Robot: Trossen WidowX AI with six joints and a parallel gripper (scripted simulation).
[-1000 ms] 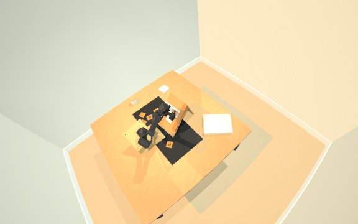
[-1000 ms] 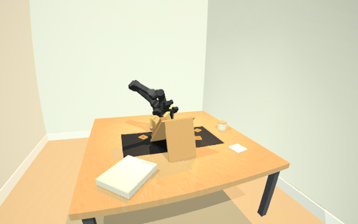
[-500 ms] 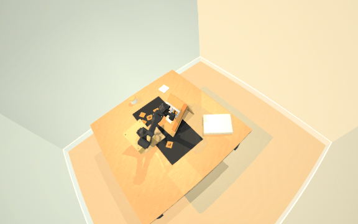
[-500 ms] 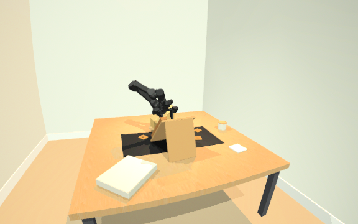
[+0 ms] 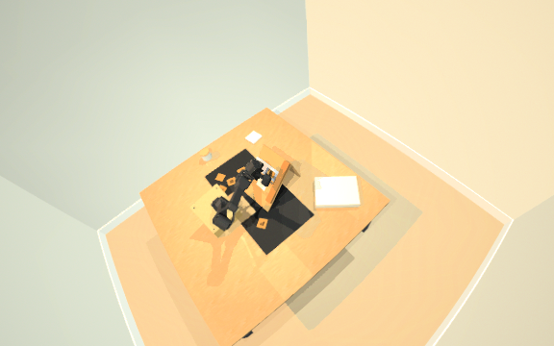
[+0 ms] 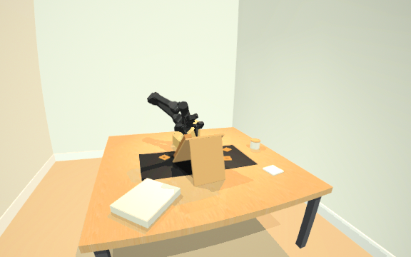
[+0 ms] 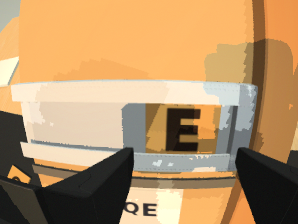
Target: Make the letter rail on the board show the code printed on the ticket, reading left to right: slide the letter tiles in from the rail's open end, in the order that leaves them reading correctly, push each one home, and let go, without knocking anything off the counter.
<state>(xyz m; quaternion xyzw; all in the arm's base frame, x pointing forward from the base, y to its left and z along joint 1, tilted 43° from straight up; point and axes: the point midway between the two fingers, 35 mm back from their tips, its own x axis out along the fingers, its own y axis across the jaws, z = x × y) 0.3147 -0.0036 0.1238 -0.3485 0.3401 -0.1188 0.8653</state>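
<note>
My gripper (image 7: 185, 151) is open in front of the tilted board (image 7: 135, 40) (image 5: 268, 155) (image 6: 207, 160). Its fingertips stand apart, below and to either side of a tile marked E (image 7: 172, 130). The tile sits upright in the white rail (image 7: 70, 91), near its right end, with a narrow grey strip to its right. The rail's left part holds no tile. The ticket (image 7: 167, 210) below shows "QE"; a finger hides anything further left. Loose orange tiles lie left of the board, among them one (image 5: 220, 177) and another (image 5: 231, 181). A separate tile (image 5: 262, 223) (image 6: 164, 157) lies across the mat.
The black mat (image 5: 277, 235) (image 6: 152, 171) lies under the board. A white box (image 5: 337, 192) (image 6: 145, 200) lies flat on the table, away from the board. A small jar (image 5: 207, 155) (image 6: 255, 144) and a white square (image 5: 253, 136) (image 6: 272, 170) are near the table's edge.
</note>
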